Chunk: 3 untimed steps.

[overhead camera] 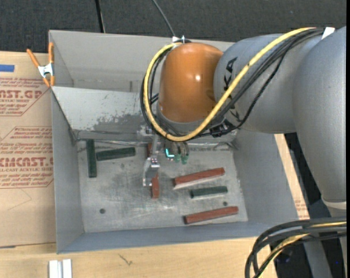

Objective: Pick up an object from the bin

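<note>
Camera view: we see the tool (150,174) low near the middle of the bin (65,172), with a short red-brown block (156,187) touching or just beside it at its 5 o'clock. Whether the tool stands wide, narrow or grips that block we cannot tell. Toward 4 o'clock lie a long red-brown bar (199,177), a dark green bar (208,191) and a lower red-brown bar (211,214); toward 9 o'clock, a level green stick (115,153) and a crosswise green stick (91,158).

There are three dark green bars (115,153): two lie well off to the view's left of the gripper (150,178), and one lies near it on the right. There are three red-brown bars (199,177): a short one just beside the gripper's tip and two longer ones to its right.
</note>
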Tool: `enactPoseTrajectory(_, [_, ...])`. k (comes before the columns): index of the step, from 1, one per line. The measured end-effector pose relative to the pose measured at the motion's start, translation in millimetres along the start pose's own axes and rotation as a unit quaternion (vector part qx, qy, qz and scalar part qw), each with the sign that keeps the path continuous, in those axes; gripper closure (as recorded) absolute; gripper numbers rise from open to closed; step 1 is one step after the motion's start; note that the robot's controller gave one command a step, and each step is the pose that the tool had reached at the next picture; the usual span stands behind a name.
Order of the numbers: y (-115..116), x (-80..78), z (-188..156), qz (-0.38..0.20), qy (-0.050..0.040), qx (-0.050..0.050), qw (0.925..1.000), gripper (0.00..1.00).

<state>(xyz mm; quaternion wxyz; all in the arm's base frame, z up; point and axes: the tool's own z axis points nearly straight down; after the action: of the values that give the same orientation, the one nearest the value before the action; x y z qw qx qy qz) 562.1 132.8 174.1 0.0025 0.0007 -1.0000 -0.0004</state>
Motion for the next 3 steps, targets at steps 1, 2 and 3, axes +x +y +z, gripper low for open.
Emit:
enactPoseTrajectory(1, [0, -1.7, -3, 0.001, -0.003, 0.0, 1.0, 0.0])
enactPoseTrajectory(2, [-83, -6.8, 100, -0.027, -0.003, 0.001, 0.9996, 1.0])
enactPoseTrajectory(3, [-82, -8.2, 101, -0.027, -0.008, -0.001, 0.9996, 0.0])
